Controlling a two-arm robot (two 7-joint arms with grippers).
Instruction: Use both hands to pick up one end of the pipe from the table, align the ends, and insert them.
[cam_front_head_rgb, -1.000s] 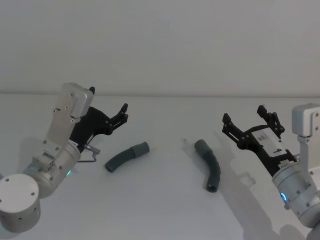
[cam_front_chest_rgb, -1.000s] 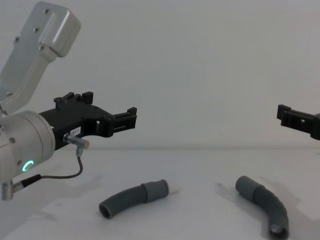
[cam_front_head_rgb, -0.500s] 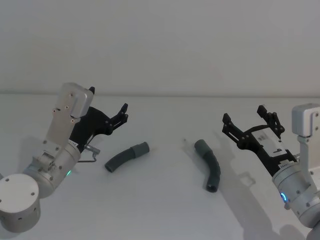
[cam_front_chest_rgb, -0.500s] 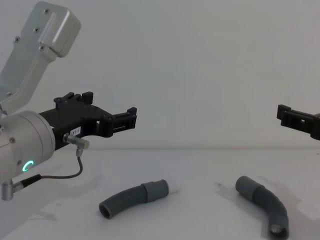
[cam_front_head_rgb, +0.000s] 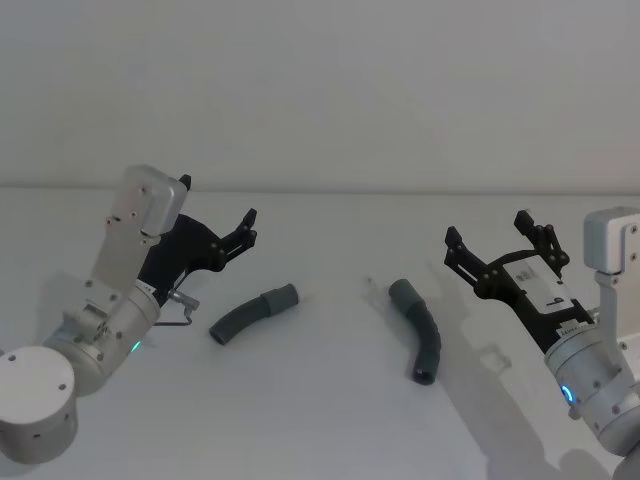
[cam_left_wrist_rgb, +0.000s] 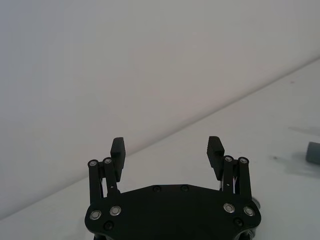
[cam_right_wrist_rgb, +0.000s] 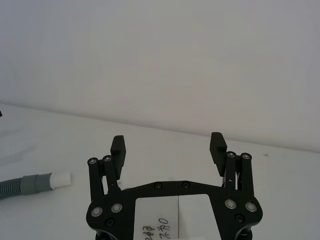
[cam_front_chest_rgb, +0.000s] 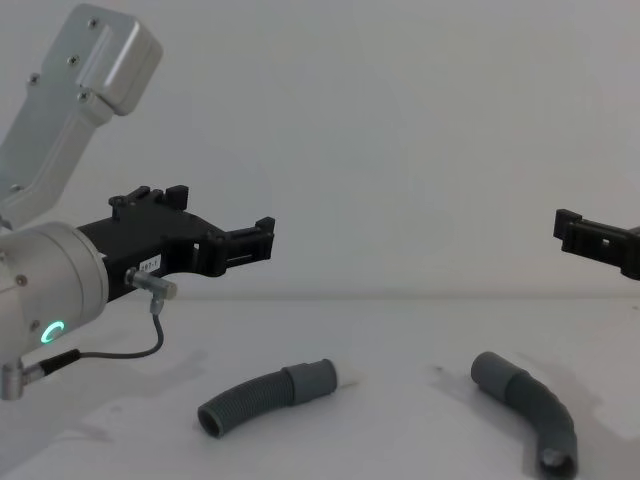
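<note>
Two pipe pieces lie apart on the white table (cam_front_head_rgb: 320, 420). The lighter ribbed piece (cam_front_head_rgb: 253, 312) (cam_front_chest_rgb: 265, 397) lies left of centre, its smooth collar (cam_front_head_rgb: 283, 297) and white tip (cam_front_chest_rgb: 350, 378) (cam_right_wrist_rgb: 61, 177) pointing toward the middle. The darker bent piece (cam_front_head_rgb: 420, 335) (cam_front_chest_rgb: 525, 405) lies to the right, its wide socket end (cam_front_head_rgb: 403, 292) facing the lighter piece. My left gripper (cam_front_head_rgb: 216, 203) (cam_left_wrist_rgb: 166, 145) (cam_front_chest_rgb: 225, 215) hovers open above the table, left of the ribbed piece. My right gripper (cam_front_head_rgb: 488, 228) (cam_right_wrist_rgb: 167, 142) hovers open to the right of the dark piece. Neither touches a pipe.
A pale grey wall (cam_front_head_rgb: 320, 90) rises behind the table's far edge. A thin cable (cam_front_chest_rgb: 150, 335) loops under the left wrist, whose green ring light (cam_front_chest_rgb: 52, 331) is lit. Bare table lies between and in front of the two pieces.
My left arm has shifted very slightly. Both pipe pieces and the right gripper stay where they were.
</note>
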